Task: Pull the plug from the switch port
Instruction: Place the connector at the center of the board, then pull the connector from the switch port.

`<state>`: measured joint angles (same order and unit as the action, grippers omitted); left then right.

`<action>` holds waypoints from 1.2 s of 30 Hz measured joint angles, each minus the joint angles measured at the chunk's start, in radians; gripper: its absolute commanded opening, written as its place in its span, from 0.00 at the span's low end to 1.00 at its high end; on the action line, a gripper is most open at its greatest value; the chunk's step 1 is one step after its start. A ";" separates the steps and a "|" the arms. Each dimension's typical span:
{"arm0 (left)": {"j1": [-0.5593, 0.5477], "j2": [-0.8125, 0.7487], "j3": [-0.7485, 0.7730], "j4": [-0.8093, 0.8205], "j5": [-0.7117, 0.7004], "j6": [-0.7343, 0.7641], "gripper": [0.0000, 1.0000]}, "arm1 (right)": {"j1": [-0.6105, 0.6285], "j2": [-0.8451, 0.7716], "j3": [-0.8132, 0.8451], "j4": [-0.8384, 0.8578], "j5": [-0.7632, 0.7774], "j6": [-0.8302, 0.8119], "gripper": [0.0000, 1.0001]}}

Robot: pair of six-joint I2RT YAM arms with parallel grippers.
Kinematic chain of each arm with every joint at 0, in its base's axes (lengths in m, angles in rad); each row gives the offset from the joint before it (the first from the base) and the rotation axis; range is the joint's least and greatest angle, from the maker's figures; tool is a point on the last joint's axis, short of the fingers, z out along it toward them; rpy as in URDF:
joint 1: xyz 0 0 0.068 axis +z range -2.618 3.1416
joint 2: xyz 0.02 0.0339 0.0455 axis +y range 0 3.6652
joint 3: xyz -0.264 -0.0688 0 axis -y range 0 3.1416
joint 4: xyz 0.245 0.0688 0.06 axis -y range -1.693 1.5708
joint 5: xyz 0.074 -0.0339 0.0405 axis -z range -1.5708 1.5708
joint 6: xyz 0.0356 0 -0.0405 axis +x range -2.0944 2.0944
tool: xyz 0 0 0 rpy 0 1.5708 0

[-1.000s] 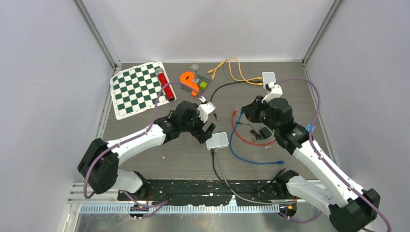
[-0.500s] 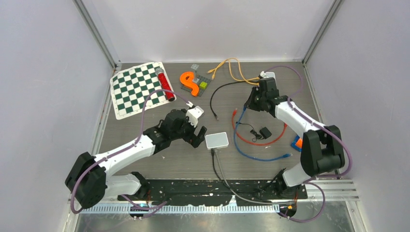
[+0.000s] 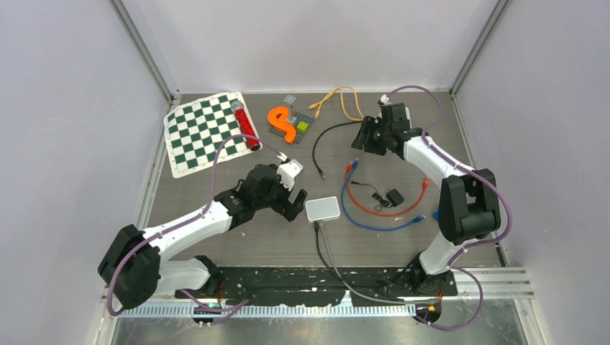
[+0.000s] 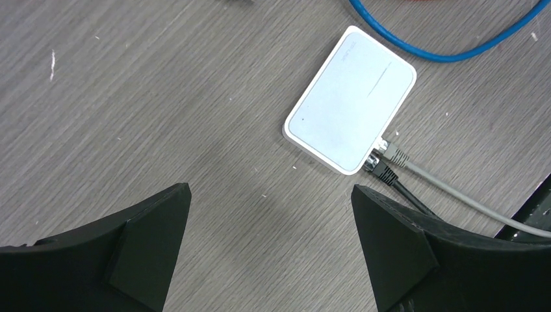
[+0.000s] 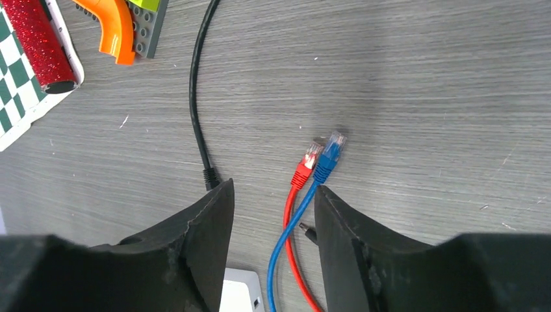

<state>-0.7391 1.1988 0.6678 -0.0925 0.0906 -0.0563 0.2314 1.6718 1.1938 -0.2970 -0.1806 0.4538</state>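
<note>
"What do the arms look like?"

"The left arm (image 3: 190, 218) and the right arm (image 3: 431, 159) have white shells, with black joints and bases."

"Any cabling?"

"A purple cable (image 3: 214, 169) loops along each arm. The left pincer (image 4: 269, 190) and right pincer (image 5: 273, 188) have matte black, wedge-shaped fingers. A white block (image 3: 290, 171) sits on the left wrist."

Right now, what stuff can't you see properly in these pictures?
1. Left wrist view: it looks down on the switch from above, so its port side is hidden. Which sockets the grey plug and black plug fill is unclear.
2. Top view: both plugs are too small to tell apart.
3. Right wrist view: the red cable and blue cable run off the bottom edge. The right end effector blocks what lies beside them.
</note>
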 measured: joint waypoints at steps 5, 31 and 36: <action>0.000 0.060 0.004 -0.001 0.015 0.012 0.99 | -0.001 -0.061 -0.066 0.017 -0.047 0.005 0.64; 0.022 0.419 0.317 -0.212 0.254 0.225 0.94 | 0.391 -0.345 -0.828 0.554 -0.259 0.473 0.47; 0.022 0.447 0.352 -0.274 0.259 0.275 0.94 | 0.402 -0.305 -0.830 0.611 -0.252 0.519 0.47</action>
<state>-0.7170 1.6455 1.0199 -0.3660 0.3492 0.2184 0.6338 1.3666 0.3637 0.3141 -0.4324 0.9726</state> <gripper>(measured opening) 0.942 0.469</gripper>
